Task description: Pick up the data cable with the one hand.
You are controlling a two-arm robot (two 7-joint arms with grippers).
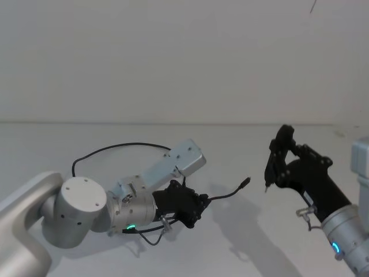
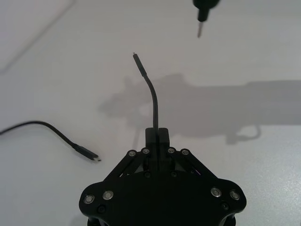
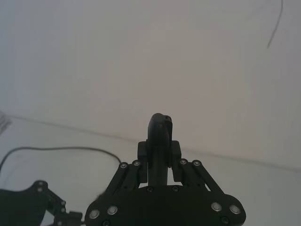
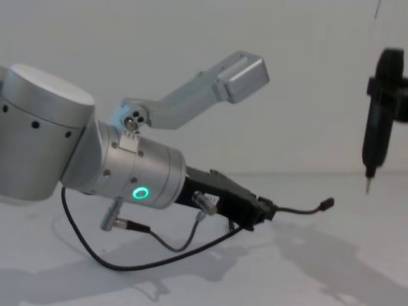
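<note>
Data cable [image 2: 153,101], clenched near 1 plug [image 2: 139,63] in your left gripper [image 2: 157,135] jaws, could slip if slack drags on the bench [image 2: 263,165]; right gripper [image 3: 159,153], raised alongside, clamps a slim tool [image 4: 373,137].

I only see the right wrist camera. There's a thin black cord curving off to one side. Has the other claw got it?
Observer: Yes. The left gripper is shut on the data cable, close to one end.
Operator: Where does that end go?
Observer: Its plug sticks out in front of the gripper, up off the table.
Operator: And the other end?
Observer: The other plug lies on the table, off to the gripper's side.
</note>
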